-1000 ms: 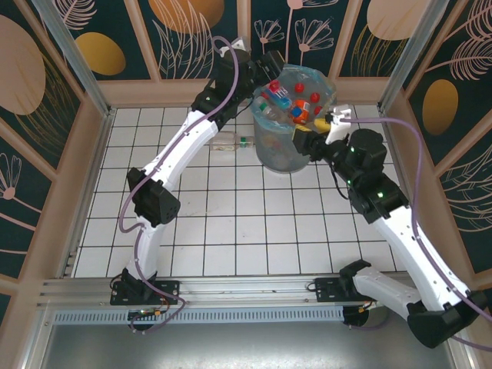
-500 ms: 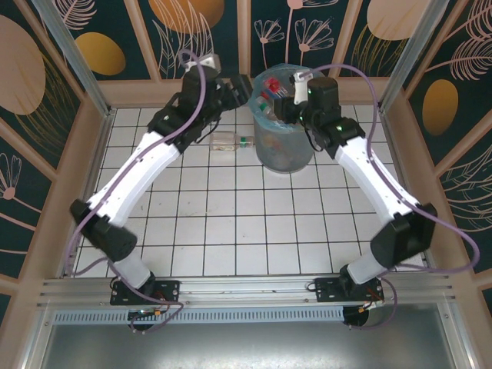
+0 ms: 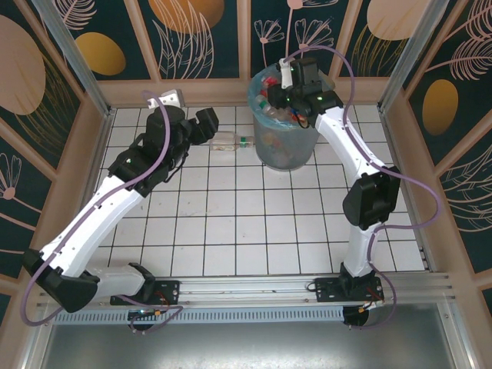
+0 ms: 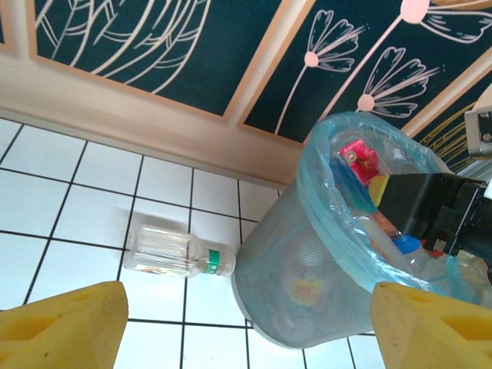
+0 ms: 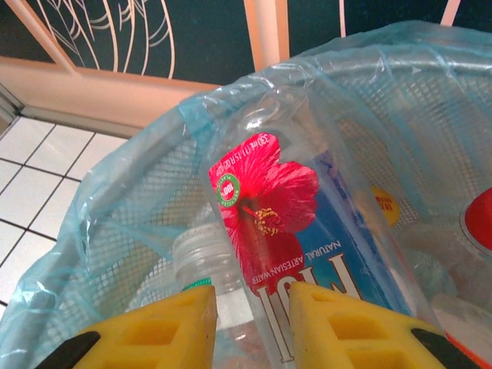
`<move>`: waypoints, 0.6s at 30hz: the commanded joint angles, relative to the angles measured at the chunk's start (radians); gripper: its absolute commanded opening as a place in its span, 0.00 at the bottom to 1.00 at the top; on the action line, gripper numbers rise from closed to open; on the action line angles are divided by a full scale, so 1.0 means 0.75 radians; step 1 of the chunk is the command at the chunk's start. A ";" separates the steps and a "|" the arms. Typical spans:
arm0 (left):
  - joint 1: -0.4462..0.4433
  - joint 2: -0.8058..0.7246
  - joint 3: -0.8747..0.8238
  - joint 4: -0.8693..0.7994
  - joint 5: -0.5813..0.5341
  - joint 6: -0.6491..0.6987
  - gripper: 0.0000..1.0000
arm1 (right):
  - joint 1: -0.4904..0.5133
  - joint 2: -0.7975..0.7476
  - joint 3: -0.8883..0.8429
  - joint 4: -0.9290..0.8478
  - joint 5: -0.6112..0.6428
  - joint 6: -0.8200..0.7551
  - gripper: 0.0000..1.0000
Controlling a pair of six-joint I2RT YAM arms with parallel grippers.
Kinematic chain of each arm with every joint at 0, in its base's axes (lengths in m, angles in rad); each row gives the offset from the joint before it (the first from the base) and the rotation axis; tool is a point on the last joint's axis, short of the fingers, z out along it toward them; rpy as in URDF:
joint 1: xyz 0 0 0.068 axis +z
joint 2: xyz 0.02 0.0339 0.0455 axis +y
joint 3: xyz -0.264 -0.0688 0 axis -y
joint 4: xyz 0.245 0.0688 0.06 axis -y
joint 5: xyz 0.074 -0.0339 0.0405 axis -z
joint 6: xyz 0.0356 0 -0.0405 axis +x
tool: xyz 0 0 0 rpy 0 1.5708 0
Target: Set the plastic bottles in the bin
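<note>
- The bin [image 4: 300,261], a round mesh one lined with a light-blue bag [image 4: 319,181], stood on the white tiled table [image 4: 69,207]. It was already heaped with bottles, so most of the task appeared done.
- One clear bottle with a green neck band [image 4: 173,254] lay on its side on the tiles just left of the bin, cap end toward the bin. The cap did not touch the wall.
- The left gripper [image 4: 246,307] hung above the tiles near that bottle on the side away from the bin. Its yellow fingers were spread wide and held nothing, a stance judged to be preparation for picking up the last bottle.
- The right gripper [image 5: 252,307] was poised over the bin mouth. Its fingers were drawn nearly together with a narrow gap between them, and nothing was seen pinched there.
- Directly below it inside the bin lay a Fiji water bottle [image 5: 269,200] with a red hibiscus label. A clear-capped bottle [image 5: 201,254] rested against it.
- Judgement: this position suited a drop into the bin.
</note>
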State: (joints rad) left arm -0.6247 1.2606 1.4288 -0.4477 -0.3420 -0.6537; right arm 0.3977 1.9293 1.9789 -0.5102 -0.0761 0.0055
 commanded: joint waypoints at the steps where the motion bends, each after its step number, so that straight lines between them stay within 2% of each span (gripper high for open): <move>1: 0.002 -0.055 -0.034 0.014 -0.057 0.035 0.83 | -0.003 0.029 0.038 -0.161 0.040 -0.014 0.32; 3: 0.002 -0.073 -0.040 0.012 -0.064 0.044 0.83 | -0.003 0.025 0.081 -0.182 0.043 -0.010 0.35; 7: 0.002 -0.116 -0.048 -0.015 -0.094 0.068 0.84 | 0.026 0.005 0.200 -0.205 0.068 -0.008 0.52; 9: 0.001 -0.149 -0.062 -0.034 -0.130 0.089 0.84 | 0.059 -0.015 0.249 -0.193 0.080 -0.024 0.56; 13: 0.001 -0.245 -0.125 -0.103 -0.254 0.125 0.85 | 0.171 -0.072 0.295 -0.131 0.169 -0.092 0.64; 18: 0.003 -0.394 -0.298 -0.159 -0.348 0.098 0.86 | 0.366 -0.095 0.217 -0.025 0.142 -0.220 0.72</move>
State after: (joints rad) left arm -0.6247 1.0069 1.2633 -0.5121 -0.5297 -0.5900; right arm 0.6067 1.8980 2.1609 -0.5961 0.0227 -0.0822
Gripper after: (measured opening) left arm 0.861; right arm 0.702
